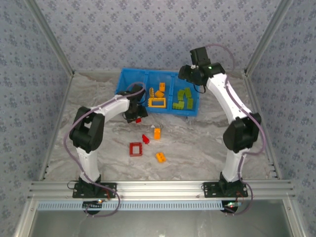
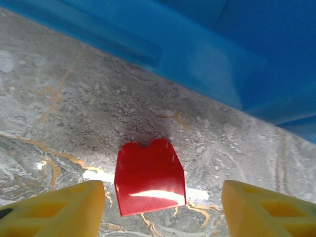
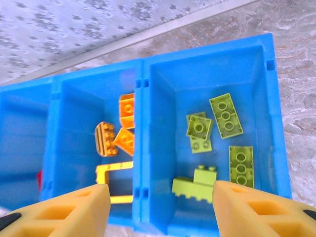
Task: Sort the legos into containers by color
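A red brick lies on the marble table just in front of the blue bin, between the wide-apart yellow fingers of my left gripper; nothing touches it. From above, that gripper sits at the bin's front left with the red brick beside it. My right gripper hangs open and empty over the bin. Green bricks lie in its right compartment. Orange bricks and a yellow frame fill the middle one.
Loose on the table in front of the bin: a red frame, a small red brick, and two orange bricks. Patterned walls and metal posts enclose the table.
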